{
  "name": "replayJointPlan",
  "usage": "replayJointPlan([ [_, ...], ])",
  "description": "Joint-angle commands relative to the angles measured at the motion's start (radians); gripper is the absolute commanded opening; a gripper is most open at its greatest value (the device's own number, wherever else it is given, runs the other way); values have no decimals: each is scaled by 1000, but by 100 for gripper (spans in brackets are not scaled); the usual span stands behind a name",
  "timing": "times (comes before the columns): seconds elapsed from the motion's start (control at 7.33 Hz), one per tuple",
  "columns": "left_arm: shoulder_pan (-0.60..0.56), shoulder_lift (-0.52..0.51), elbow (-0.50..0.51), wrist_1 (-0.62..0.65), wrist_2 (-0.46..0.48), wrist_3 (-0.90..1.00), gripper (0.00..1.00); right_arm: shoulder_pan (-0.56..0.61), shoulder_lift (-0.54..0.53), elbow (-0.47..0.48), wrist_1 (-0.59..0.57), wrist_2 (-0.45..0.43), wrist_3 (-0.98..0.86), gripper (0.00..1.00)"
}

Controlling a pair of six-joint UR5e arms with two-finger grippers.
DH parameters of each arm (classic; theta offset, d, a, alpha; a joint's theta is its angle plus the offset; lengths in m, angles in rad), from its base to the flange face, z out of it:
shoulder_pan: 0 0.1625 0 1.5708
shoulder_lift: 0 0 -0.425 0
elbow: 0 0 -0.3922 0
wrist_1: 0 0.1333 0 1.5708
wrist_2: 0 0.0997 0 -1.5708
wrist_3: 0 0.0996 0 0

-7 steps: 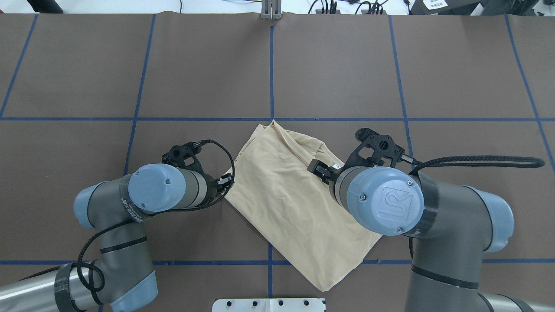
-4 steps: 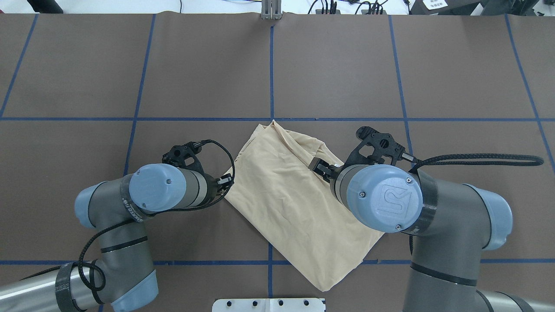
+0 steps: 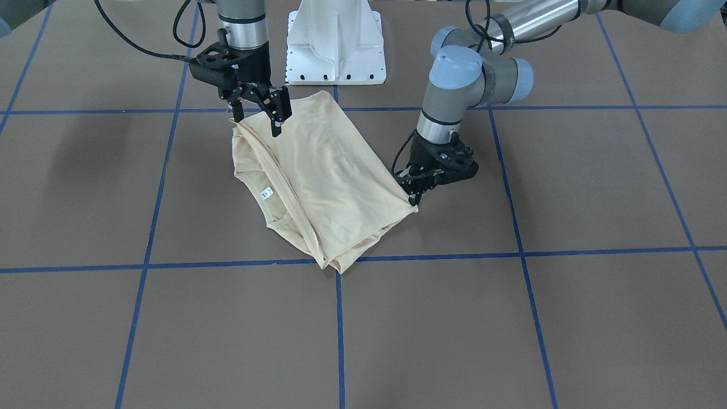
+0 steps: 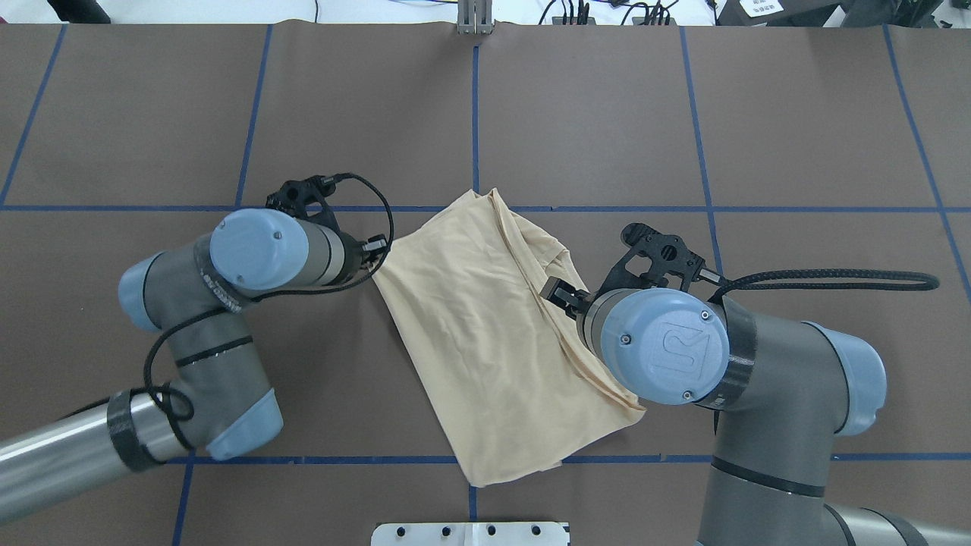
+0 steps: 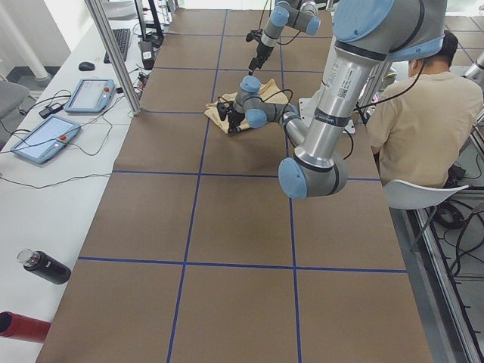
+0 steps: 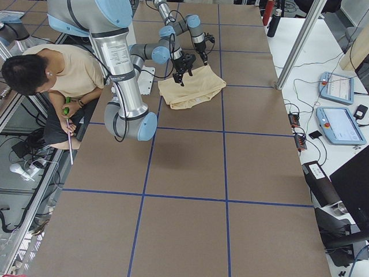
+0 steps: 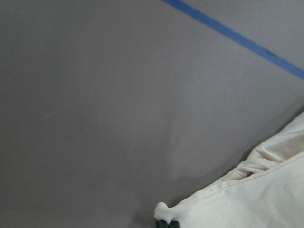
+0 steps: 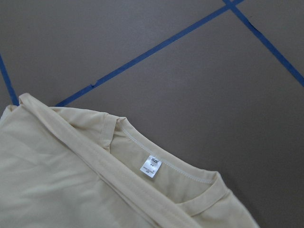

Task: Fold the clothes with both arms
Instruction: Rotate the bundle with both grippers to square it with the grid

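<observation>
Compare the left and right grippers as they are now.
The left gripper is shut on a corner of the T-shirt, while the right gripper has its jaws spread. The left gripper sits low at the table, and the right gripper hangs higher over the shirt's other side. Both are black and two-fingered.

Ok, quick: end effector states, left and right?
Left end effector: closed on a corner of the pale beige long-sleeved T-shirt.
Right end effector: open, holding nothing.

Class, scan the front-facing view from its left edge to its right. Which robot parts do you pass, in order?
right gripper → white pedestal base → left gripper. The T-shirt stretches from one gripper to the other, so it has no clear place in the order and is left out.
</observation>
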Motion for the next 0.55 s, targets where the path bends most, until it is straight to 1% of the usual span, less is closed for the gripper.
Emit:
replayJointPlan([
  [0.0,-151,-95,284,-209,1,152,0,-21,1,-15,1,0,8,100],
  [0.14,-188,-115,323,-242,1,198,7,-44,1,-37,61,-2,17,100],
  [0.27,-202,-129,321,-232,-4,240,38,-82,0,-69,125,-5,57,100],
  [0.41,-203,-134,316,-229,-12,245,39,-126,3,-89,147,-9,156,100],
])
